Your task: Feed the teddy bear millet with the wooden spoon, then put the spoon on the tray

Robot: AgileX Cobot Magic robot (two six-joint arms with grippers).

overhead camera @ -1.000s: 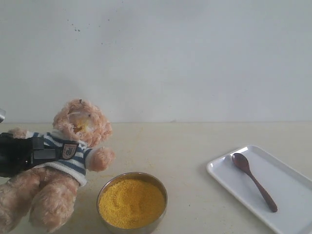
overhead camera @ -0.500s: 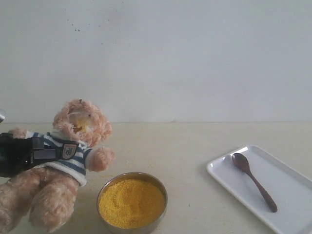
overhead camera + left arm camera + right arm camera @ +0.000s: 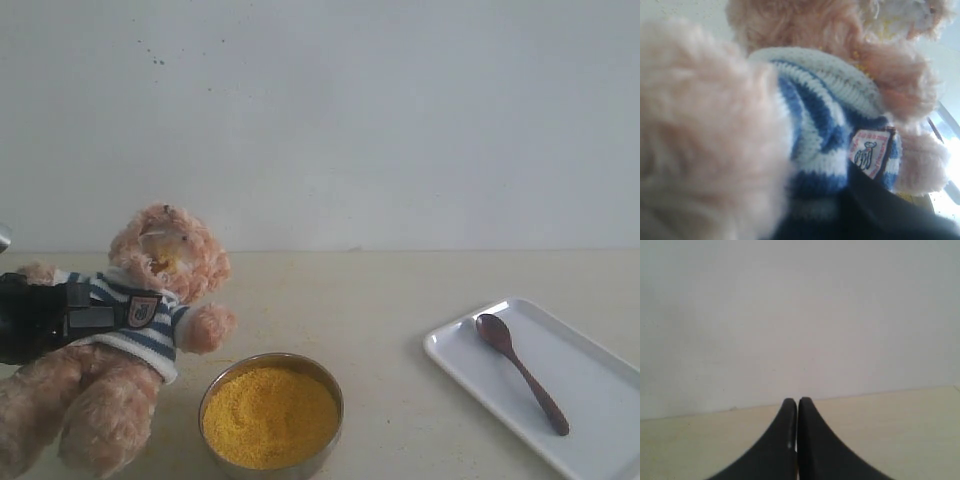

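a: anything different from a second ago?
b: only the right arm has moved. the teddy bear leans at the same angle at the left of the table, and the left fingers still pinch its striped body from the side.
a: and the spoon?
b: the wooden spoon lies on the tray at the right, bowl end towards the back, exactly where it lay before. the right fingers are pressed together, holding nothing and facing the wall.
a: so the job looks about done?
b: i'd say so. the spoon is parked, the millet sits heaped in its metal bowl just in front of the bear, and all that seems left is letting the bear go.
a: what can't you see?
b: the right arm is outside the exterior view. the bear's feet, the bowl's near rim and the tray's right end are cut off. there's a yellowish patch at the bear's mouth, maybe grain, but it's too blurred to tell.
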